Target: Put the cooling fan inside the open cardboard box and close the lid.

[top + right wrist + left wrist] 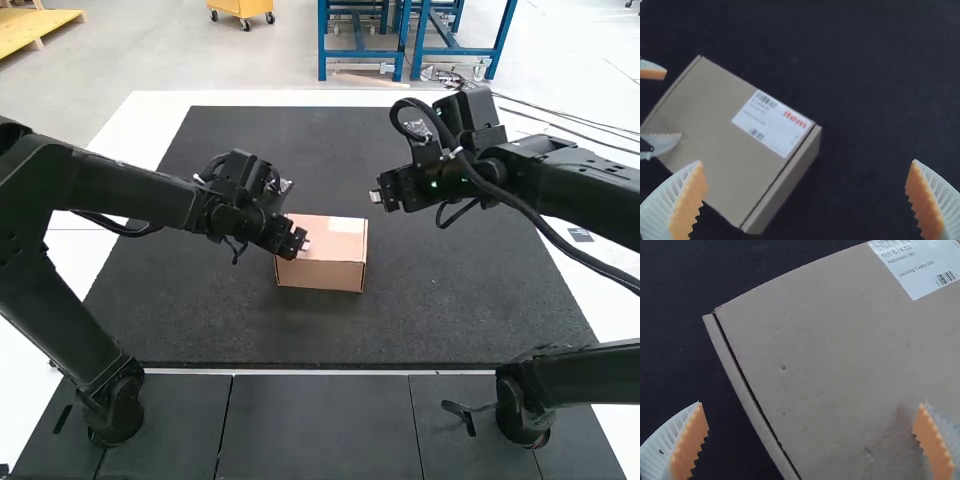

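The cardboard box (pixel 322 252) rests in the middle of the black mat with its lid facing up; a white label (pixel 772 122) sits on the lid. My left gripper (pixel 298 243) hovers open over the box's left edge. In the left wrist view the box (pixel 840 365) lies close below the gripper (pixel 810 440), one pad over the lid and the other out over the mat. My right gripper (pixel 383 198) hangs open above the mat, behind and right of the box. In the right wrist view the box (pixel 740 145) lies well below that gripper (pixel 805 200), with the left gripper's fingertips (pixel 660 142) at the box's far side.
The black mat (pixel 450 300) covers most of the white table (pixel 140 110), with free room all round the box. Both arm bases stand at the near edge.
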